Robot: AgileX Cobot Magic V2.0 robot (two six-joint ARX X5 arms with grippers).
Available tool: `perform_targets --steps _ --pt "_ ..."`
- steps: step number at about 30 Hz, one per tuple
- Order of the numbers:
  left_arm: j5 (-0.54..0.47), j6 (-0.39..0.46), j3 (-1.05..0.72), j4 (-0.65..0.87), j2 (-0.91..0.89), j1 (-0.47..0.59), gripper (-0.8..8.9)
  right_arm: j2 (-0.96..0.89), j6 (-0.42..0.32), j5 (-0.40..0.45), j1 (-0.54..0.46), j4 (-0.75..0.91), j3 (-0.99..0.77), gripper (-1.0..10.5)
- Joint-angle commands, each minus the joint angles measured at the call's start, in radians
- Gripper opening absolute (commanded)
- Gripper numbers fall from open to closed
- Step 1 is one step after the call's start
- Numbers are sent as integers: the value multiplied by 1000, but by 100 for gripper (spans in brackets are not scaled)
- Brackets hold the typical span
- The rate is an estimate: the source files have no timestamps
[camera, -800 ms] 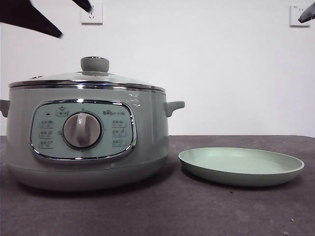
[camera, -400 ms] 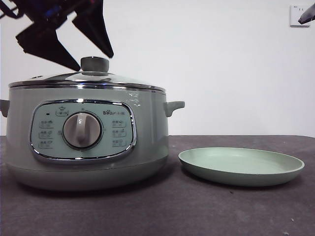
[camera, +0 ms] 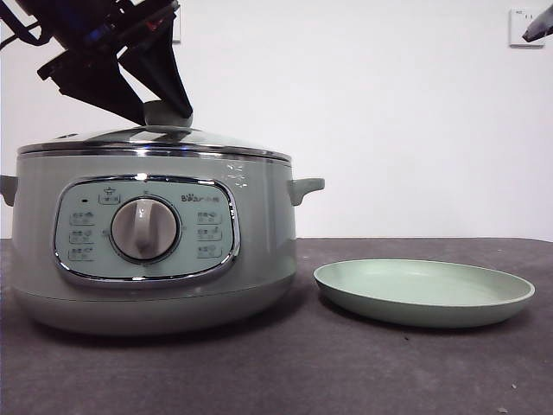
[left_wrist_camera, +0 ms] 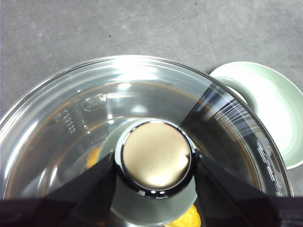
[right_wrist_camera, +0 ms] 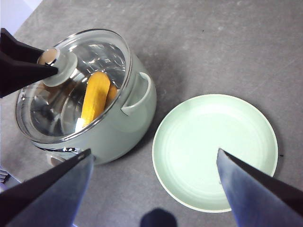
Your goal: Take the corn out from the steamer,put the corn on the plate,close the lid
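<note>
Grey-green and still lidded, the steamer [camera: 151, 233] stands on the dark table [camera: 285, 372], largest thing in the front view. Its glass lid [right_wrist_camera: 71, 80] sits square on the chrome rim. Beside it, apart from the pot wall, lies the plate [camera: 423, 294], bare. Through the glass the right wrist view shows the corn [right_wrist_camera: 94, 97] lying inside the pot, under the lid.

The left gripper [left_wrist_camera: 155, 163] straddles the knob [left_wrist_camera: 156, 161], one black jaw on each side, spread wide enough to hold it; the jaws already press the knob, so the grasp looks made. The right gripper [right_wrist_camera: 154, 175] waits high, jaws released and wide apart, over the table near the plate's near edge, holding nothing.

The next step is judged to be lifting the lid. The knob is round and smooth-topped: a shallow or off-centre pinch could let it slip, dropping the glass back on the rim or tilting it into the pot onto the corn. A sideways pull could drag the pot toward the plate.

Open table lies in front of the pot and beyond the plate, room enough to set a lid down; the gap between pot and plate is narrow.
</note>
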Motion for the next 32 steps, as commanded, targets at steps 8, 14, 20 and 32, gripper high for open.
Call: perform_targets --steps 8,14,20,32 --pt "-148 12 -4 48 -251 2 -9 206 67 105 316 103 65 437" --pt "-273 12 -4 22 -518 2 -9 518 62 212 536 98 288 437" --pt "-352 12 -4 -44 -634 2 -9 739 42 283 616 85 484 437" --pt "-555 39 -4 -136 -743 2 -9 1075 13 424 703 24 744 436"
